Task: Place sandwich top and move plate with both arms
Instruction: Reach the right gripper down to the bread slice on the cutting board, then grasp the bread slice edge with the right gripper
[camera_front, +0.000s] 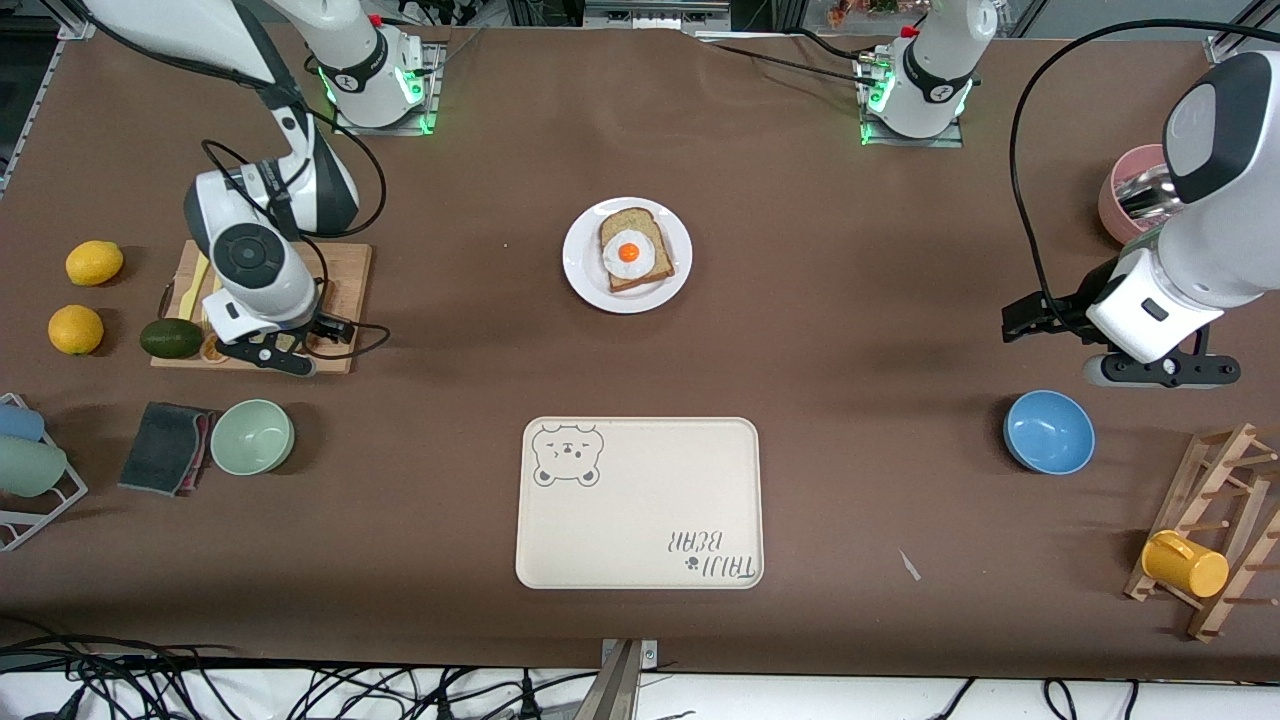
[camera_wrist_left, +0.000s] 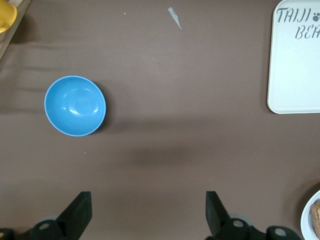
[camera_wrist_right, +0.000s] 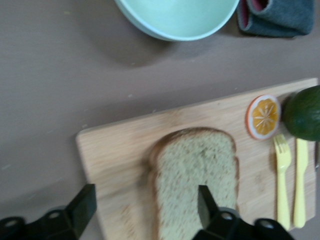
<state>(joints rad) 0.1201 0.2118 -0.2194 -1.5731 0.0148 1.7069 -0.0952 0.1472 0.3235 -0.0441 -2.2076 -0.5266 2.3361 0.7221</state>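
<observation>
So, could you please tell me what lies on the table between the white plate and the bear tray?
Nothing: in the front view, the stretch from the plate to the tray is bare brown table.

Bright even overhead light; soft shadows; right wrist view blurred.

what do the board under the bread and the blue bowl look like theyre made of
The board looks like light wood or bamboo, matte, with visible lengthwise grain. The blue bowl looks like smooth plastic or glazed ceramic; its soft glossy highlights leave that open. The sandwich top lying on the board has a speckled wholemeal crumb.
</observation>
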